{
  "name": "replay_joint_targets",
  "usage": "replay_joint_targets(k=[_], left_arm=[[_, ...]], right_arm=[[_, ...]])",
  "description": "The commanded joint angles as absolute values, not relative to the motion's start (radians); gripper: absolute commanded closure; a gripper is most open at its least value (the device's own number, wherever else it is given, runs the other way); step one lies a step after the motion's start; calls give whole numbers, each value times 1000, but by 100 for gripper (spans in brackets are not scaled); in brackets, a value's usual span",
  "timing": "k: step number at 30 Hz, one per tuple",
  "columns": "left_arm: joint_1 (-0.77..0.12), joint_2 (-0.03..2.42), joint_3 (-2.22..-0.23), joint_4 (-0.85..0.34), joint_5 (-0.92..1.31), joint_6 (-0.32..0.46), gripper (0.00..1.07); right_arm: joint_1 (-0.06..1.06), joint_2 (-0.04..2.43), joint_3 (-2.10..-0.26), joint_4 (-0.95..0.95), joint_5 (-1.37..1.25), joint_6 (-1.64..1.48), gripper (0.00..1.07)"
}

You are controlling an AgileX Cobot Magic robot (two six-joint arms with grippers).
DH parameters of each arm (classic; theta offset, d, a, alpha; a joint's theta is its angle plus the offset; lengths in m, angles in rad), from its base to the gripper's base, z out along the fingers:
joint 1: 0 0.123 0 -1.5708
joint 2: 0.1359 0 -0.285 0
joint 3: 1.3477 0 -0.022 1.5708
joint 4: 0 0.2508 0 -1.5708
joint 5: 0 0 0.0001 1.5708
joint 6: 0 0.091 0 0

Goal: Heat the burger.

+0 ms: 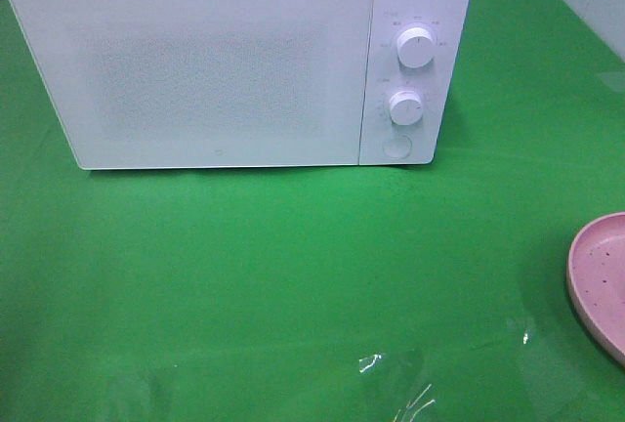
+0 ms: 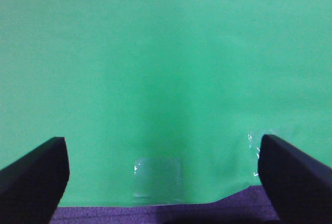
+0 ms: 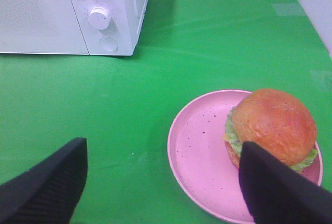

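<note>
The burger (image 3: 272,125), with a glossy golden-brown bun and green lettuce, sits on a pink speckled plate (image 3: 199,151) in the right wrist view. In the high view only the plate's edge (image 1: 601,280) shows at the right; the burger is out of that view. The white microwave (image 1: 234,61) stands at the back with its door shut. My right gripper (image 3: 163,187) is open and empty, above the cloth, its one finger close to the burger's side. My left gripper (image 2: 163,177) is open and empty over bare green cloth. Neither gripper shows in the high view.
Green cloth (image 1: 293,275) covers the table. The microwave has two knobs (image 1: 416,49) (image 1: 405,107) and a round button (image 1: 395,146) on its right panel. The cloth's near edge (image 2: 155,206) meets a purple surface.
</note>
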State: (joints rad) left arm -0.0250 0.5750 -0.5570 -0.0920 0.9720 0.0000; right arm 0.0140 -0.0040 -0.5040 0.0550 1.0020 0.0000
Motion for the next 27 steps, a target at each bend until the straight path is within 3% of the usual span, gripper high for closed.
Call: replay_joint_targets(k=[1,27], left_arm=[[-21,458,-539,-86,930,-7,15],[-29,322,-510,-73,1034,0,15]], right_arm=[[8,-29,-506,59,1001,0,32],[8,-29,-506,59,1001,0,32]])
